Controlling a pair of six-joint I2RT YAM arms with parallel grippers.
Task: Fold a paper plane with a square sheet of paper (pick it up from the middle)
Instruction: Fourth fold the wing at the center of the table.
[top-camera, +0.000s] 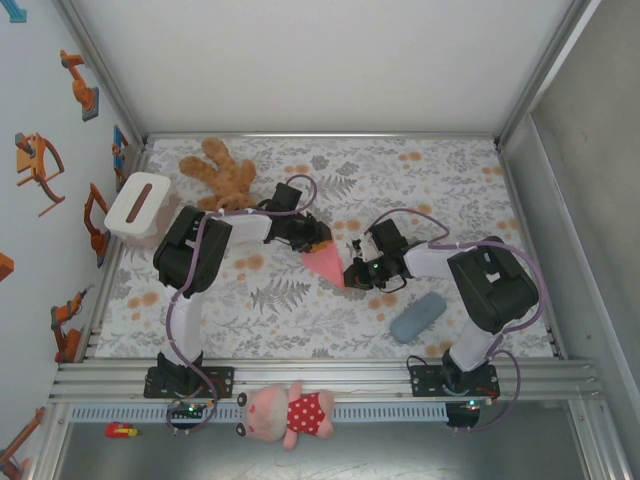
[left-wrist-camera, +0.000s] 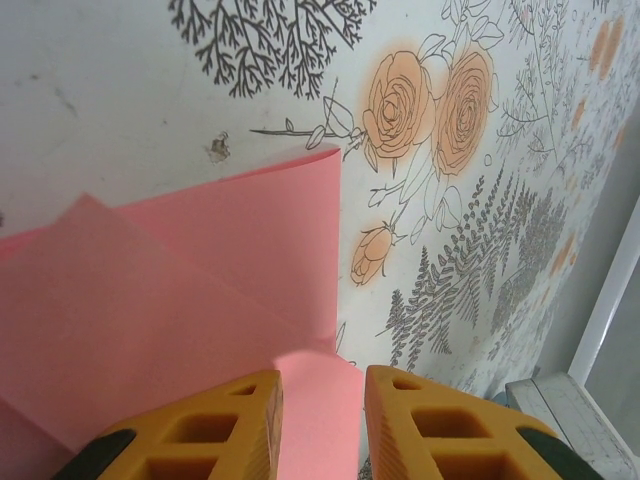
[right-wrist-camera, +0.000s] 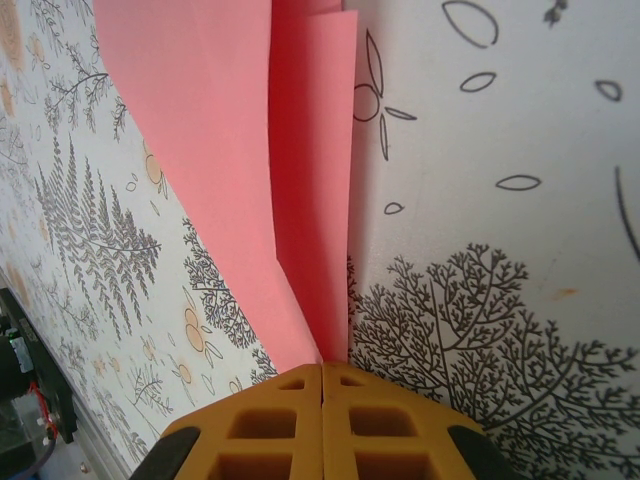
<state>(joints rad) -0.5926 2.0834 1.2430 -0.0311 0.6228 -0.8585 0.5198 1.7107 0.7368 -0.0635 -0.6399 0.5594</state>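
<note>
Right in the middle of the floral table (top-camera: 450, 180), the square sheet of paper (top-camera: 325, 262) is no flat square now. It's a folded pink wedge slung between the two arms. Its long axis runs on the diagonal, with the broad end up by the left gripper (top-camera: 313, 238) and the point down by the right gripper (top-camera: 356, 272). On the right wrist camera, the right gripper (right-wrist-camera: 322, 400) has its yellow fingers pressed flat together, no daylight at all. The layers of the sheet (right-wrist-camera: 220, 130) fan straight out of that seam, so the narrow end is pinched tight. Over to the left wrist camera: the left gripper (left-wrist-camera: 320, 425) shows a narrow gap between its fingers. A flap of the sheet (left-wrist-camera: 180, 300) runs down into that gap, with a curled fold edge just ahead, and I see no clamp on it. Both arms are right at the paper, one at each end. My read is that the right anchors the nose while the left works the wide end, so the next crease should follow that diagonal.
</note>
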